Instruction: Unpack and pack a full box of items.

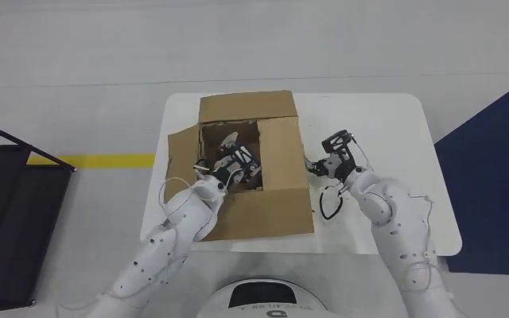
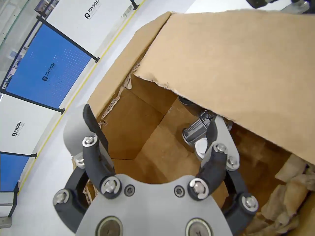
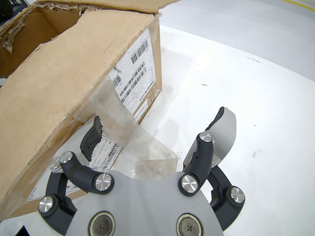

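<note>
An open cardboard box [image 1: 282, 171] with torn flaps stands on the white table [image 1: 382, 135]. My left gripper [image 1: 232, 163] is inside its opening, open [image 2: 152, 126]. One of its fingers [image 2: 212, 130] rests right beside a shiny metal cylinder [image 2: 193, 131] lying on the box floor, half under the torn flap [image 2: 233, 62]. Crumpled brown paper [image 2: 288, 192] fills the box corner nearby. My right gripper [image 1: 332, 157] hovers outside the box's labelled side wall [image 3: 137, 79], open [image 3: 157, 121] and holding nothing. A loose strip of clear tape [image 3: 140, 146] hangs from the box between its fingers.
Bare table surface [image 3: 233, 87] stretches beyond the right gripper to the table edge. A black rack [image 1: 20, 215] stands on the floor at the left, beside a yellow floor line [image 1: 103, 160]. Blue and white barrier panels [image 2: 49, 69] stand beyond the box.
</note>
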